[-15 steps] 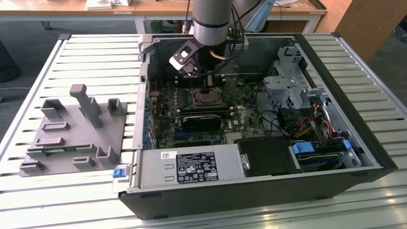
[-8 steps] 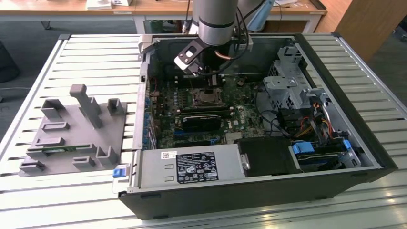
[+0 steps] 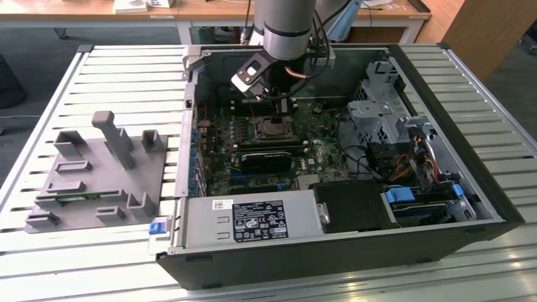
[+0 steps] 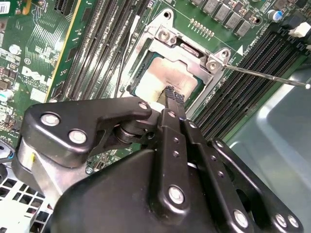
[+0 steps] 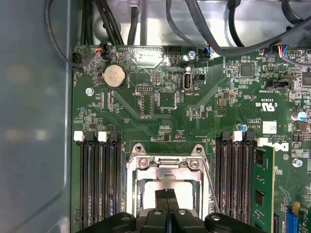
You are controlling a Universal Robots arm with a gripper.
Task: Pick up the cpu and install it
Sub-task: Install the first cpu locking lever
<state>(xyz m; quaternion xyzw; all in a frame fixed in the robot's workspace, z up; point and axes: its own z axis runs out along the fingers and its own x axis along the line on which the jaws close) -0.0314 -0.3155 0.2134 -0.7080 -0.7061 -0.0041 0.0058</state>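
cpu (image 4: 163, 77): lies flat inside the socket frame (image 4: 194, 51) on the motherboard (image 5: 165, 111), its pale metal top facing up; seen in both wrist views (image 5: 160, 187).
gripper (image 4: 171, 94): directly over the cpu, fingertips pressed together at its top; jaws narrow, nothing between them. Whether the tips touch the metal I cannot tell.
socket frame: silver metal bracket around the cpu, with a thin lever rod (image 4: 262, 75) sticking out past one corner.
memory slots (image 5: 99, 179): black rows flanking the socket on both sides; a green memory stick (image 5: 262, 187) stands in one.
arm (image 3: 290, 25): reaches down into the open computer case (image 3: 470, 207) near its far edge.
grey fixture (image 3: 97, 170): on the slatted table (image 3: 126, 69), at the exterior view's left of the case.
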